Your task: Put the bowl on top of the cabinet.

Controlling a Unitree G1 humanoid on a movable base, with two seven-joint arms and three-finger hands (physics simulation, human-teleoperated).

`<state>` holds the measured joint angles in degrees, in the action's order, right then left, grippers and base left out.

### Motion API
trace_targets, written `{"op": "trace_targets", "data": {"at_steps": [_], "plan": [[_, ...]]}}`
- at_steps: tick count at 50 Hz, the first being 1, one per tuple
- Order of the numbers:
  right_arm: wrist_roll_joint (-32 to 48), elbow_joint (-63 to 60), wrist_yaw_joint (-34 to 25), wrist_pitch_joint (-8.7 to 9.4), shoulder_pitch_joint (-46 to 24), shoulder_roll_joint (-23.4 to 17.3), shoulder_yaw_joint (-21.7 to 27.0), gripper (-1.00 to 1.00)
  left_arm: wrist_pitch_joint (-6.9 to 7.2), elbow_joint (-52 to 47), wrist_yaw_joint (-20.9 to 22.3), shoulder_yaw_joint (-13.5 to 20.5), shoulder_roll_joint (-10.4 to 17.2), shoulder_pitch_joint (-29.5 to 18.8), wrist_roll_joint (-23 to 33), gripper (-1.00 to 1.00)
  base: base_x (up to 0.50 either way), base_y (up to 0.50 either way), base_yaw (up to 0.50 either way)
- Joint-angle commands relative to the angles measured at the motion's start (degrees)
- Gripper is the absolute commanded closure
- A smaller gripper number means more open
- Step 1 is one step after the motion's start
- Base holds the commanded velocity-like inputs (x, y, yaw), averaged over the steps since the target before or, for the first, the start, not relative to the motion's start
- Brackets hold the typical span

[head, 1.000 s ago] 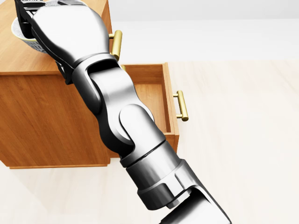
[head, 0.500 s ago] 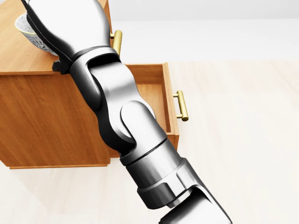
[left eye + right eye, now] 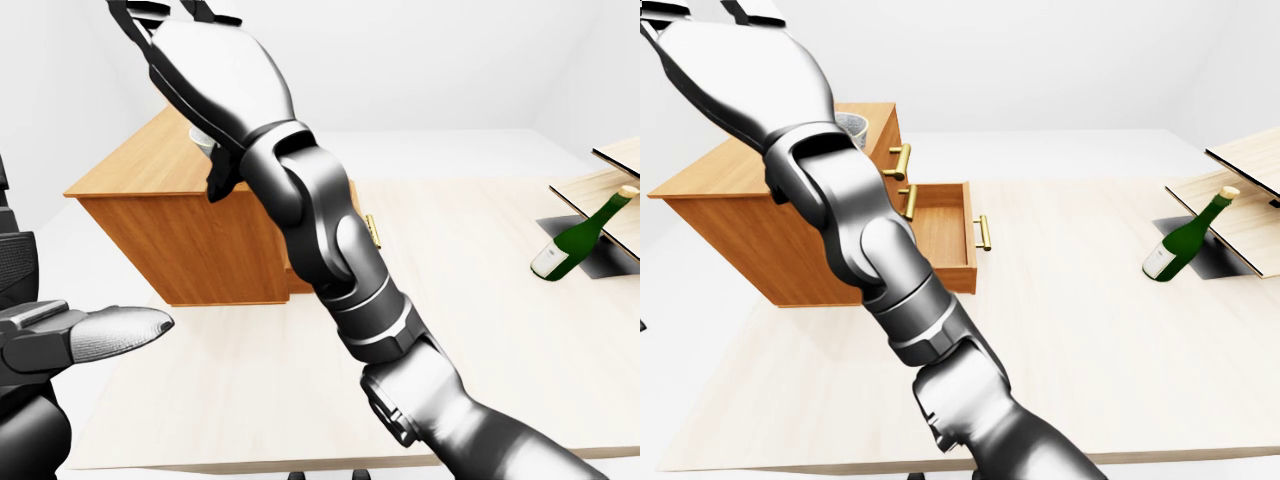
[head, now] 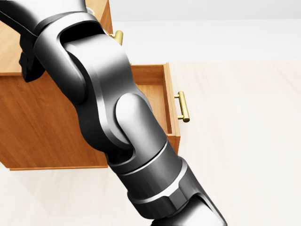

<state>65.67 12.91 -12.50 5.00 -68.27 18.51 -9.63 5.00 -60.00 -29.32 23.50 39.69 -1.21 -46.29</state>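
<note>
As the bowl (image 3: 853, 125) rests on the cabinet (image 3: 720, 178) top, the task seems done
Right hand (image 3: 210, 60) hovers above, fingers (image 3: 140, 15) released, so nothing disturbs it

Patterned bowl (image 3: 854, 126) atop wooden cabinet (image 3: 730, 235), largely hidden.

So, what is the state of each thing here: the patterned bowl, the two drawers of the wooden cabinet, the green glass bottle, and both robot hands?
patterned white bowl: upright on top of the wooden cabinet, not held.
lower drawer: pulled open.
upper drawer: appears shut.
green glass bottle: tilted, neck upward.
right hand: open, empty, above the cabinet.
left hand: open, empty, low at the left-eye view's left.
</note>
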Motion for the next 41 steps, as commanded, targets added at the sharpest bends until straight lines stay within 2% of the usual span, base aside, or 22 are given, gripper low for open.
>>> {"op": "trace_targets", "data": {"at_steps": [1,8,22,41], "plan": [[-3.0,-5.0,-4.4,0.00,-4.4,-0.7,1.1,-1.00,0.00,0.0,0.1,0.2,0.0,0.1,-0.1,-0.93,0.00,0.00,0.00],[-5.5,-7.1,-5.7,0.00,-6.5,-2.4,1.6,-1.00,0.00,0.0,0.3,0.0,-0.2,0.1,0.4,-0.93,0.00,0.00,0.00],[-8.9,-15.6,-10.0,0.00,-9.5,-3.3,2.4,-1.00,0.00,0.0,-0.3,0.3,0.5,0.2,-0.5,-0.93,0.00,0.00,0.00],[-22.8,-24.2,-8.3,0.00,-10.1,-14.8,6.7,-1.00,0.00,0.0,0.6,-1.0,-0.8,-0.1,1.6,-0.93,0.00,0.00,0.00]]}}
